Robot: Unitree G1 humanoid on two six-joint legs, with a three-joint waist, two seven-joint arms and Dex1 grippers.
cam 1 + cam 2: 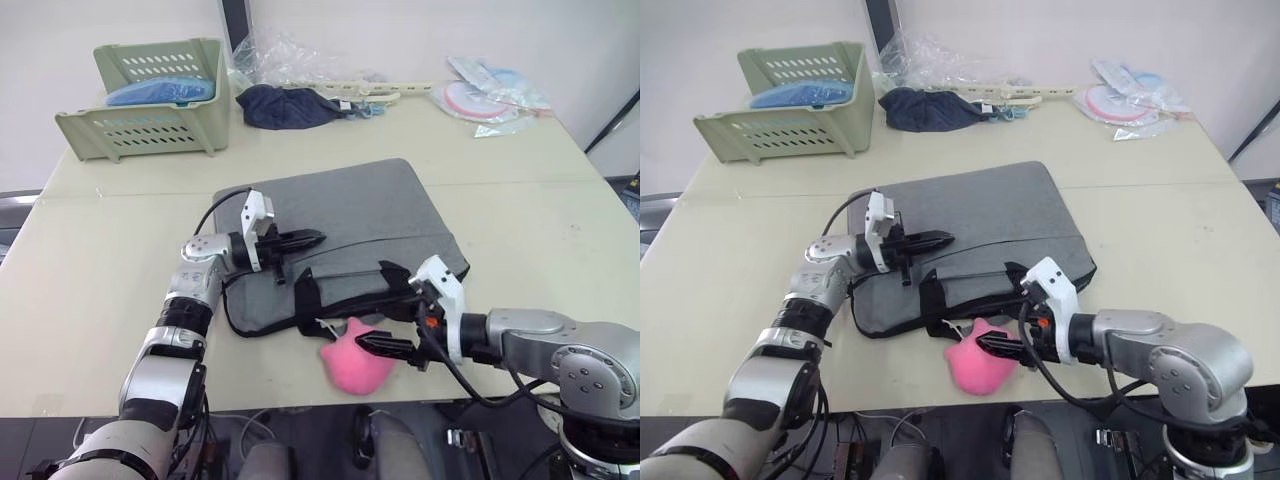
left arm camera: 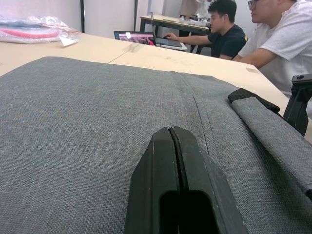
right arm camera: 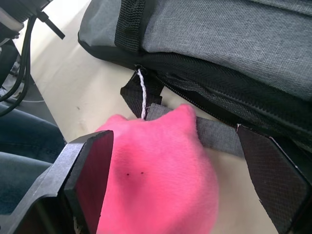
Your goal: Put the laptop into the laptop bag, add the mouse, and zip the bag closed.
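The surface [image 1: 90, 290] carries everything, and the laptop bag [image 1: 360, 215] lies flat at its centre, its zipper edge and black-and-grey strap handles [image 1: 345, 292] turned toward me at six o'clock. I cannot see the laptop or the mouse, so I judge them already inside, though the fabric hides that. A green basket [image 1: 150, 100] sits at ten o'clock and a dark navy cloth bundle [image 1: 285, 105] at twelve. My left hand [image 1: 312, 239] rests on top of the bag with its two black fingers pressed fully together, holding nothing. My right hand [image 1: 362, 341] hangs at the bag's near edge, spread wide around the fuzzy pink lump [image 1: 980, 366], which a white cord [image 3: 142, 95] ties to the zipper end; the fingers flank it without yet squeezing. To zip well, I think I should close on the lump, press the bag down with my left hand, and pull along the zipper line, not upward. I can read no brand, label or writing anywhere.
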